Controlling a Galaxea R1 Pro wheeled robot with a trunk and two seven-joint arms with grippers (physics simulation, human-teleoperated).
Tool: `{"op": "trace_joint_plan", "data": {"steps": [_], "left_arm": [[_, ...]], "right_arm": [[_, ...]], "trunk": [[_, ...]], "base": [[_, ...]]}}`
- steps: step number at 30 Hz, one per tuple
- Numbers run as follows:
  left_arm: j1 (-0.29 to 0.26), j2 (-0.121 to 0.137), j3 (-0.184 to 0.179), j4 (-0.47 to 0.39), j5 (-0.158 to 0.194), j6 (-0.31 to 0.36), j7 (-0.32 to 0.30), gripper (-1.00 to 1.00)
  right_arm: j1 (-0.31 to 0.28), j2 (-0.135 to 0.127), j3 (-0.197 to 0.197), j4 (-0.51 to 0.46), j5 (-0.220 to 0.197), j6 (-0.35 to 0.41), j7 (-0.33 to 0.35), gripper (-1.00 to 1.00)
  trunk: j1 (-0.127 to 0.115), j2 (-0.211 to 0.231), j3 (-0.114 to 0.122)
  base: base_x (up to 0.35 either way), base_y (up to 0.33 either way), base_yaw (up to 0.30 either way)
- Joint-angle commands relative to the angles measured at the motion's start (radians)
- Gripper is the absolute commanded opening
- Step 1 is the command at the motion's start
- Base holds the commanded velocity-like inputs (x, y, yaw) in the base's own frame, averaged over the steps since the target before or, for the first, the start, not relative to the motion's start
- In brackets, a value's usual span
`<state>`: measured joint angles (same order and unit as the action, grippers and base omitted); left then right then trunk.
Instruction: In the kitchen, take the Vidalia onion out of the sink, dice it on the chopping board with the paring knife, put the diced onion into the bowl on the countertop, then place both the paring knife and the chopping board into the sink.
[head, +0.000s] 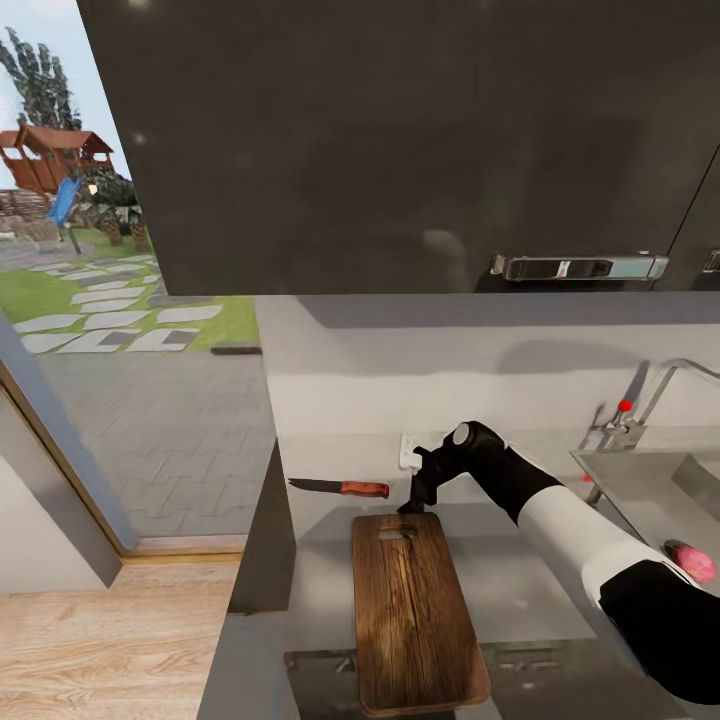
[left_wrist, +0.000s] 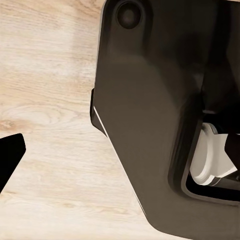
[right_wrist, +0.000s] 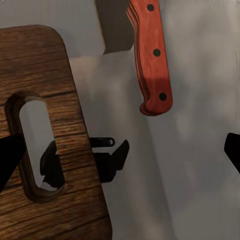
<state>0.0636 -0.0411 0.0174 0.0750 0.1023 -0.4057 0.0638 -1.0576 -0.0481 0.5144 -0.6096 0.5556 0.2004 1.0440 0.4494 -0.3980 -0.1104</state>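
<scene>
chopping board (head: 415, 610) nearest me on worktop (head: 520, 580) | my right pincer (head: 413, 500) open over its handle end | paring knife (head: 342, 487) just left, axis crosswise, handle (right_wrist: 151, 55) toward pincer | onion (head: 692, 562) in sink (head: 640, 480)

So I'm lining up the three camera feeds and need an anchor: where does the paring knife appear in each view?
Head view: the paring knife lies on the countertop, just beyond the chopping board, toward its left corner, red handle pointing right.
Right wrist view: its red handle lies beside the board's handle slot.
Left wrist view: not in this picture; wooden floor and the robot's dark body.
Shared landmark: the chopping board's slot end.
</scene>
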Motion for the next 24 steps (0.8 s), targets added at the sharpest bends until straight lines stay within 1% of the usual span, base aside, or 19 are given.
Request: {"op": "trace_joint_plan", "data": {"steps": [1, 15, 24], "left_arm": [[-0.001, 0.0, 0.001, 0.002, 0.007, -0.005, -0.001, 1.0], [-0.001, 0.0, 0.001, 0.002, 0.007, -0.005, -0.001, 1.0], [-0.001, 0.0, 0.001, 0.002, 0.007, -0.005, -0.001, 1.0]], "right_arm": [[-0.001, -0.001, 0.004, -0.002, -0.002, 0.01, 0.002, 1.0], [-0.001, -0.001, 0.004, -0.001, -0.002, 0.007, 0.002, 1.0], [-0.001, -0.001, 0.004, -0.001, -0.002, 0.007, 0.002, 1.0]], "trunk": [[0.001, -0.002, -0.002], [0.001, -0.002, -0.002], [0.001, -0.002, -0.008]], "base": [[0.0, 0.0, 0.0], [0.0, 0.0, 0.0], [0.0, 0.0, 0.0]]}}
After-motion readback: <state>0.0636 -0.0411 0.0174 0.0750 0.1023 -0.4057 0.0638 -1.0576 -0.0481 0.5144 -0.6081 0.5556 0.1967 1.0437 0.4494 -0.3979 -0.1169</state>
